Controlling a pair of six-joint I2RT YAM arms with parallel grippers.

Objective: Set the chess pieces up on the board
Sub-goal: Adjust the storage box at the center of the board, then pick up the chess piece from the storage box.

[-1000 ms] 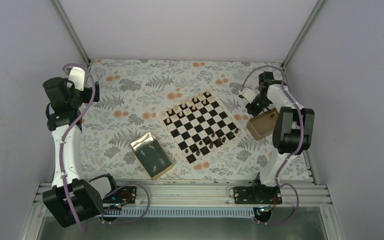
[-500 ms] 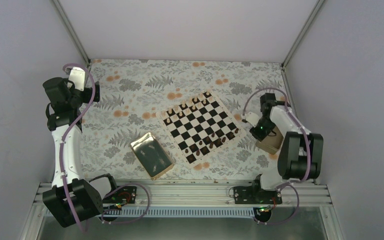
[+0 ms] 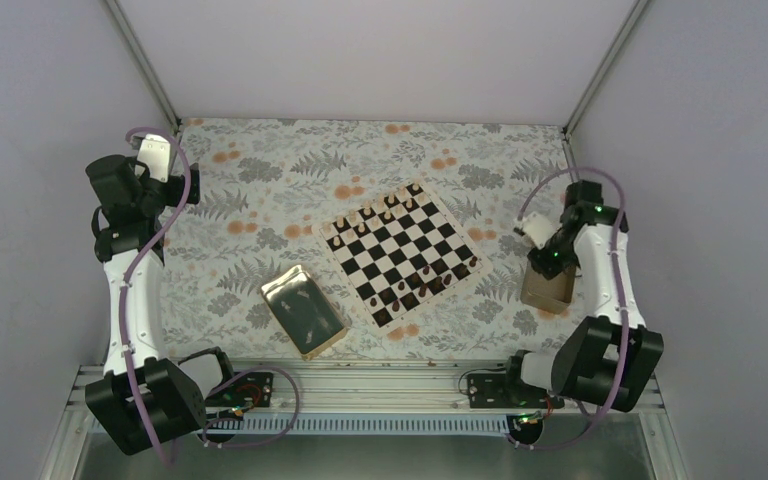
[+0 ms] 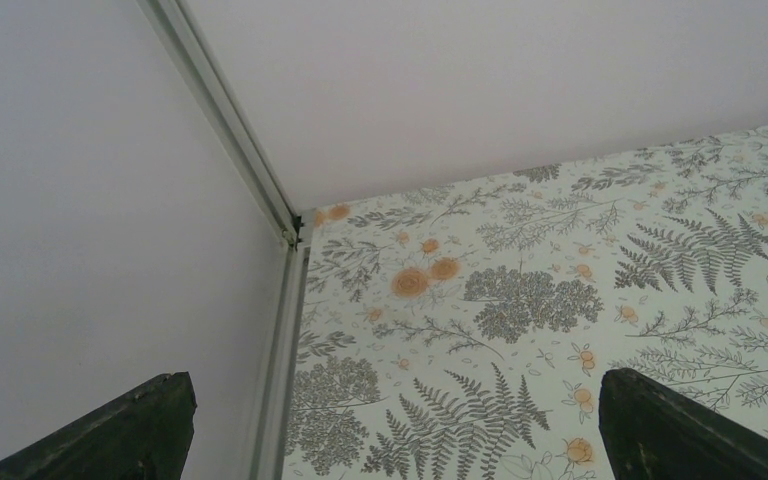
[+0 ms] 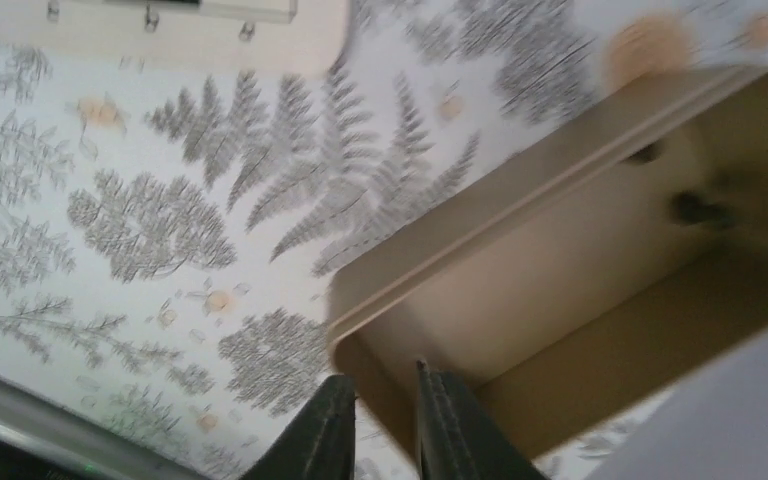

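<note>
The board point(image 3: 351, 280) lies at mid-table, turned at an angle. Dark chess pieces point(image 3: 422, 283) stand along its near-right rows, and more pieces point(image 3: 370, 213) line its far-left rows. My right gripper point(image 3: 545, 262) is at the small tan box point(image 3: 550, 288) by the table's right side. In the right wrist view its fingers point(image 5: 440, 420) stand a little apart astride one box wall point(image 5: 380, 385), open by a narrow gap. My left gripper point(image 3: 152, 152) hangs near the back left corner, its fingers point(image 4: 150, 420) wide open over bare cloth.
A shiny gold tray point(image 3: 331, 341) holding several small pieces sits left of the board near the front. Inside the tan box point(image 5: 580, 260) two small dark blurred spots point(image 5: 695, 210) show. The enclosure's right wall stands close to the box.
The right arm swung the tan box from beside the board's right corner out to the table's right side. Its fingers have parted slightly. The left arm has not moved.
</note>
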